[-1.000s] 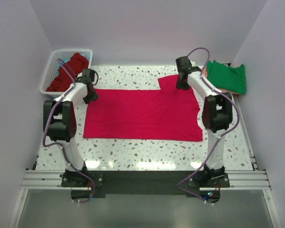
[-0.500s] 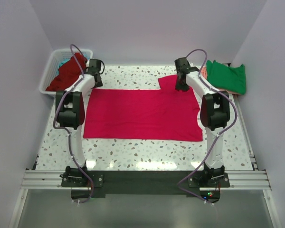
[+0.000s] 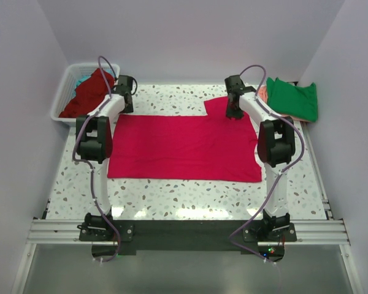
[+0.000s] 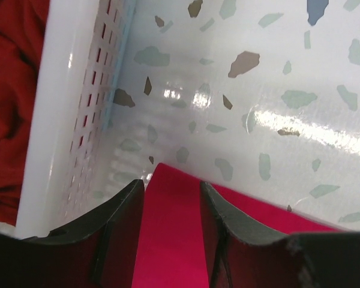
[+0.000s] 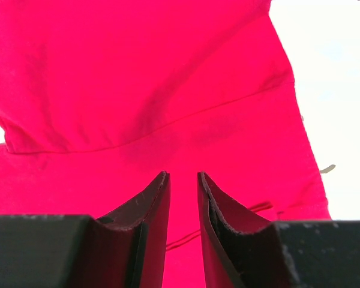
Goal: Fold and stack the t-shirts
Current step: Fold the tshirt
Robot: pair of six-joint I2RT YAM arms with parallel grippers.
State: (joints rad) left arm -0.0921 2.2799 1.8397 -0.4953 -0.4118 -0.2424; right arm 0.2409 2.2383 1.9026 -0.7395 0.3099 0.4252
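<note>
Though near the crimson t-shirt (image 3: 184, 147) — basket (image 3: 61, 93) left, green t-shirt (image 3: 292, 99) right

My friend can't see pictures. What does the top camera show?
A bright crimson-pink t-shirt lies flat on a speckled table, with the left arm and right arm reaching over its far corners. A white basket holding dark red cloth sits far left; a folded green t-shirt lies far right.
</note>
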